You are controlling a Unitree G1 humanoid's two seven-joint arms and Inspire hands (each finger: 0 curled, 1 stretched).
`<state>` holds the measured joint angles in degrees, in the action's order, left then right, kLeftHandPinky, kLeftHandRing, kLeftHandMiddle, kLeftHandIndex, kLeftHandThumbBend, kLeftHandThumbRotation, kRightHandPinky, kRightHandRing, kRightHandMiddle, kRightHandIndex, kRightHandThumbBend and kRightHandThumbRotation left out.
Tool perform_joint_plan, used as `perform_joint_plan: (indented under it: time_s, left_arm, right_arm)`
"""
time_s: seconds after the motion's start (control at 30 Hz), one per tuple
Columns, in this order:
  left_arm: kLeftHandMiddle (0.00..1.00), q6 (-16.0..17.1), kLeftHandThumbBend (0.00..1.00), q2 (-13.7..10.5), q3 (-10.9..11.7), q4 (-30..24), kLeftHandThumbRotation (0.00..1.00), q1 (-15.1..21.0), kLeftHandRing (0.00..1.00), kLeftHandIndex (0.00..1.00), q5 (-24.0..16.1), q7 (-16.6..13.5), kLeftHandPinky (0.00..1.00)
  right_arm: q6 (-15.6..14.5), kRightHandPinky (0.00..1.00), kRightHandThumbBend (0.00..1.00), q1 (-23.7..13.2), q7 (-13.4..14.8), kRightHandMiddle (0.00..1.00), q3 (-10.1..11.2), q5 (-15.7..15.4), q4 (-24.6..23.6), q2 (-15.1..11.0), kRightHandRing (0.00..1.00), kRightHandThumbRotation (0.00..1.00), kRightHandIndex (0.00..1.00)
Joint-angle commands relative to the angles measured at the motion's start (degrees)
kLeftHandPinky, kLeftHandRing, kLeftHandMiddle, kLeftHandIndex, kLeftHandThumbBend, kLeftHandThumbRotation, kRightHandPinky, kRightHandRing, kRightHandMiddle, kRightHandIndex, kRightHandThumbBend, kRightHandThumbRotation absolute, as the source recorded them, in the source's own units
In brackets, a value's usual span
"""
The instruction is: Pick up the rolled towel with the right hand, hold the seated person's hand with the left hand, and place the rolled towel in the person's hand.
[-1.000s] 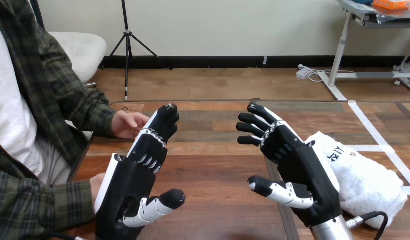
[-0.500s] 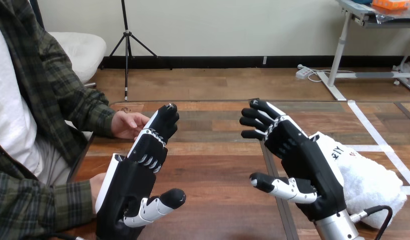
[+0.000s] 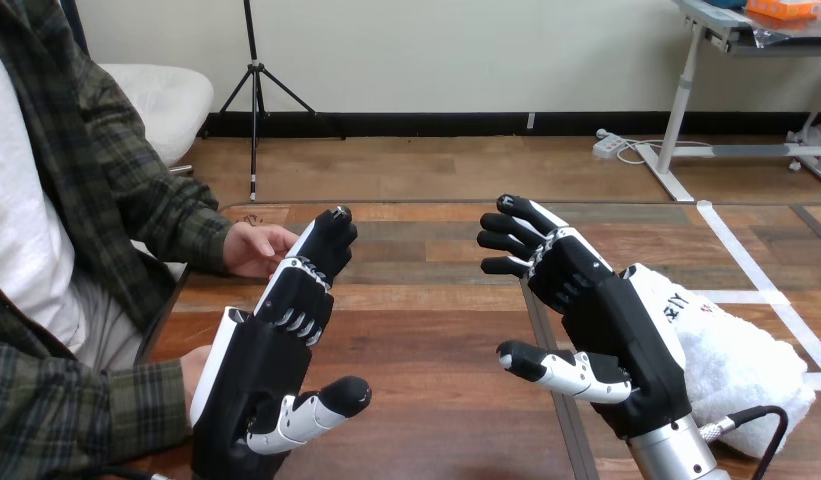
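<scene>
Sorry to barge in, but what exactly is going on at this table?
The robot's left hand and right hand are raised over the wooden table, fingers open, holding nothing. The right hand is just in front of the white rolled towel, which lies on the table, not yet picked up. The person's hand rests at the table's left edge, by the left hand's fingertips, not gripped.

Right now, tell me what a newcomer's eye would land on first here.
Two black-and-white robot hands stand open above the brown wooden table: the left robot hand at lower left, the right robot hand right of centre. The white rolled towel lies on the table just right of the right one. The person's hand rests at the table's left edge, by the left robot hand's fingertips.
</scene>
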<state>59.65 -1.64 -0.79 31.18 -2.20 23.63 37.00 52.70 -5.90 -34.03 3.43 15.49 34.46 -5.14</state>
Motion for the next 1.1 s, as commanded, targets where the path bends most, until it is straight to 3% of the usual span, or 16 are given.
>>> perform_joint_plan:
  time_s: [0.0,0.1,0.2,0.5,0.6,0.63,0.7,0.83,0.9,1.07]
  left_arm:
    - [0.96,0.2,1.0,0.4,0.2,-2.5,0.54,2.9,0.96,0.92,-0.5,-0.3,0.98]
    - [0.96,0.5,1.0,0.5,0.2,-2.3,0.54,3.1,0.96,0.92,-0.9,-0.6,0.98]
    - [0.96,0.4,1.0,0.7,0.1,-2.3,0.54,3.0,0.96,0.92,-0.6,-0.5,0.98]
    - [0.96,0.6,1.0,1.0,-0.3,-1.8,0.54,3.3,0.97,0.93,-1.1,-0.3,0.99]
    - [0.96,0.9,1.0,1.2,-0.3,-1.5,0.55,3.4,0.97,0.93,-1.4,-0.5,0.99]
    - [0.96,1.2,1.0,1.5,-0.1,-1.4,0.55,3.5,0.97,0.93,-1.8,-0.9,0.99]
    - [0.96,1.6,1.0,1.8,0.0,-1.3,0.55,3.5,0.96,0.92,-2.4,-1.4,0.98]
    - [0.96,1.2,1.0,2.1,-0.5,-1.3,0.55,3.7,0.97,0.92,-1.7,-0.8,0.98]
    - [0.96,1.3,1.0,2.4,-0.5,-1.5,0.55,3.5,0.97,0.92,-2.2,-1.2,0.98]
    - [0.96,0.8,1.0,2.9,-0.9,-1.7,0.54,3.5,0.97,0.93,-1.5,-0.7,0.99]
  right_arm:
    - [1.3,0.77,1.0,-4.2,1.9,0.86,1.6,-1.3,-2.5,-2.4,0.84,0.43,0.88]
    - [0.6,0.79,1.0,-4.9,2.4,0.87,2.1,-1.7,-2.4,-3.7,0.85,0.43,0.88]
    - [1.3,0.8,1.0,-5.6,6.0,0.88,3.3,-6.4,-2.8,-5.5,0.87,0.44,0.88]
    - [-7.9,0.81,1.0,-5.4,12.8,0.89,5.4,-13.3,-10.4,-11.3,0.88,0.48,0.9]
    - [-14.1,0.81,1.0,-5.1,13.9,0.9,5.8,-14.4,-14.8,-13.6,0.88,0.5,0.92]
    - [-17.3,0.81,1.0,-5.1,13.2,0.89,5.8,-13.2,-16.8,-14.6,0.88,0.5,0.92]
    - [-20.9,0.82,1.0,-5.0,12.2,0.9,5.9,-11.6,-19.1,-15.6,0.89,0.49,0.92]
    - [-29.9,0.83,1.0,-5.0,12.3,0.9,6.8,-13.2,-25.2,-19.2,0.91,0.49,0.94]
    - [-32.7,0.86,1.0,-5.3,11.6,0.91,7.1,-12.6,-26.7,-20.5,0.92,0.48,0.95]
    - [-39.4,0.87,1.0,-6.7,11.0,0.92,8.0,-15.2,-30.2,-25.1,0.94,0.48,0.95]
